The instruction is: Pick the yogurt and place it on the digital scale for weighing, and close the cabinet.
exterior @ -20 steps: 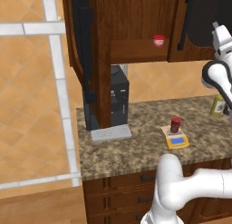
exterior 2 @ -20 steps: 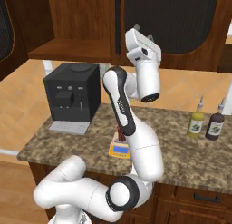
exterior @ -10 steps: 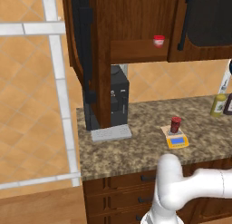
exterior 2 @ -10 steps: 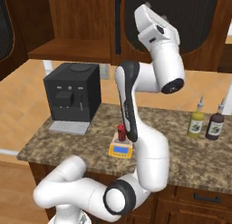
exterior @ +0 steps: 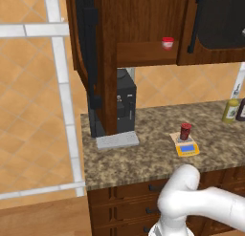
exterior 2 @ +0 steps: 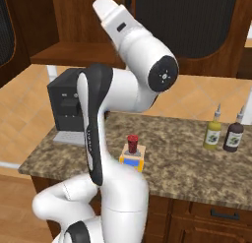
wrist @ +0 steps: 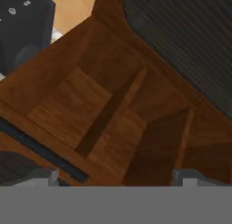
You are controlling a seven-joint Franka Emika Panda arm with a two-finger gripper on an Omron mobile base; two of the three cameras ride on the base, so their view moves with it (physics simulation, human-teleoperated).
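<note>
The yogurt is standing upright on the digital scale, out on the granite counter between the coffee machine and the two bottles. I am reading that as the weighing half done. It is a small dark red cylinder with a brighter top, sitting on the tan plate behind the blue display.

I am now looking at the cabinet, whose left door is swung out edge-on toward the base camera, so the shelf is exposed with a short red-and-white cup on it. The right door is sitting flush.

The arm is raised high in the right base view, and the hand camera is looking at brown cabinet wood and a dark arched panel. The gripper is showing two tips set wide apart with nothing between them. I judge it is positioning to push the door shut.
</note>
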